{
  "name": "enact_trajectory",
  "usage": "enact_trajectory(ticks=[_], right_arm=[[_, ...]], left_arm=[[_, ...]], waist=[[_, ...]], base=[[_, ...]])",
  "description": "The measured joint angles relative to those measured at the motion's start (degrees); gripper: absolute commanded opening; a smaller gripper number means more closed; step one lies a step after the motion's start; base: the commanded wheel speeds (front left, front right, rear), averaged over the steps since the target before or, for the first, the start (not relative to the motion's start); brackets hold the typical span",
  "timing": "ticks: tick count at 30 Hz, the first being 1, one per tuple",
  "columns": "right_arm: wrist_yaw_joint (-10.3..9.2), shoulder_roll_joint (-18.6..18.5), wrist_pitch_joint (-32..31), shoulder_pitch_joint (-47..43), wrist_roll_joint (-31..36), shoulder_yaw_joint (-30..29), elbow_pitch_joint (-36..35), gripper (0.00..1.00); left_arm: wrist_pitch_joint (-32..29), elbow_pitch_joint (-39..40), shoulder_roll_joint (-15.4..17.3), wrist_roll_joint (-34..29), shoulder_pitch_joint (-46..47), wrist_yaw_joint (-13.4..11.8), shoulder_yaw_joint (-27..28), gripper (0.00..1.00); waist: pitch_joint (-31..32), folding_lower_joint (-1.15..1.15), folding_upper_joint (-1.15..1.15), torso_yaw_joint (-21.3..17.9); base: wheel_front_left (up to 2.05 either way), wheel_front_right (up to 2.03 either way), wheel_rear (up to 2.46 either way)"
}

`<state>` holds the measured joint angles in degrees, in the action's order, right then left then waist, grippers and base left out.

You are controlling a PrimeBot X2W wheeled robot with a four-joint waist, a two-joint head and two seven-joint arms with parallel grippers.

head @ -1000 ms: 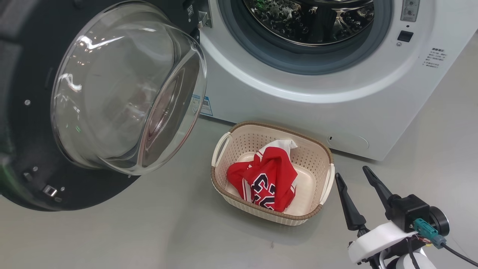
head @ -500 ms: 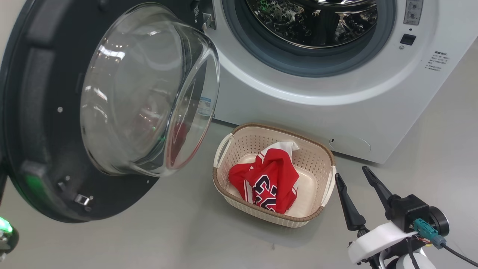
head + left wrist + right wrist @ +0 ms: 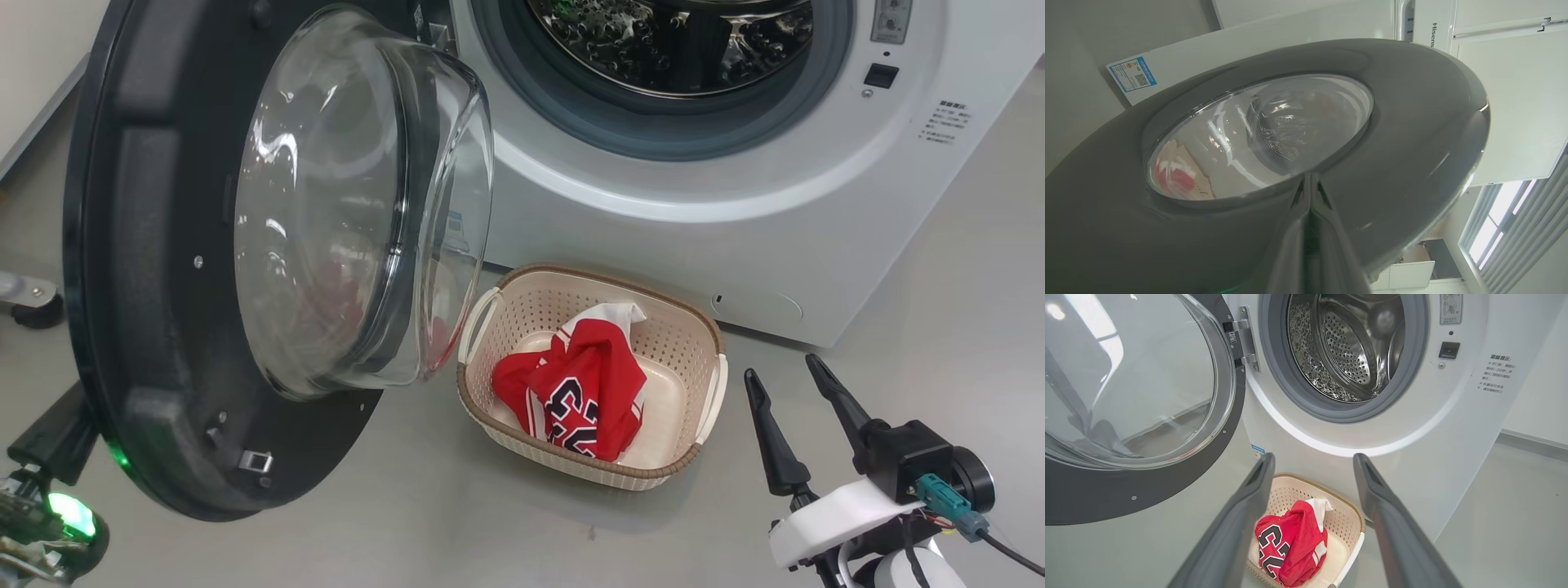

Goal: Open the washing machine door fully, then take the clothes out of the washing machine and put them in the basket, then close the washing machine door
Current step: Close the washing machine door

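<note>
Ahead of the right end effector [image 3: 781, 369], the drum mouth [image 3: 669, 41] lies unblocked; the washing machine door [image 3: 147, 286] and basket [image 3: 588, 273] crowd its left.

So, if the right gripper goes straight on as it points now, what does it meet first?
Most likely the right gripper meets the white front of the washing machine, just below the drum opening; the basket lies lower. Depth is uncertain.

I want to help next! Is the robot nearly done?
Nearly. Done: the clothes lie in the basket and the drum looks empty. In hand: the shut left gripper rests against the half-open washing machine door. Still to do: shutting it. The right gripper is open.
</note>
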<state>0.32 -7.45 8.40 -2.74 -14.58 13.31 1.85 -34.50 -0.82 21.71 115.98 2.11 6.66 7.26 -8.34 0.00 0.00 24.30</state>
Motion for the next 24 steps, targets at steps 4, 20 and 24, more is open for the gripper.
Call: enact_trajectory(ticks=[4, 20, 24], right_arm=[[-0.07, -0.1, 0.07, 0.14, 0.0, -0.33, -0.08, 1.0], [-0.48, 0.21, 0.58, 2.39, -0.07, -0.33, -1.24, 1.0], [-0.48, 0.21, 0.82, 3.19, -0.09, -0.53, -1.35, 1.0]], left_arm=[[-1.83, 1.86, -0.73, 0.02, -0.87, 0.21, -0.38, 0.0], [-7.71, 9.31, -4.82, 0.42, -3.43, 0.22, -2.24, 0.0], [-8.31, 11.48, -5.81, -0.27, -3.44, 0.22, -3.16, 0.0]], waist=[[-0.33, 0.0, 0.0, -0.77], [-2.44, 0.0, 0.0, -6.05], [-3.6, 0.0, 0.0, -7.82]], base=[[0.0, 0.0, 0.0], [0.0, 0.0, 0.0], [0.0, 0.0, 0.0]])
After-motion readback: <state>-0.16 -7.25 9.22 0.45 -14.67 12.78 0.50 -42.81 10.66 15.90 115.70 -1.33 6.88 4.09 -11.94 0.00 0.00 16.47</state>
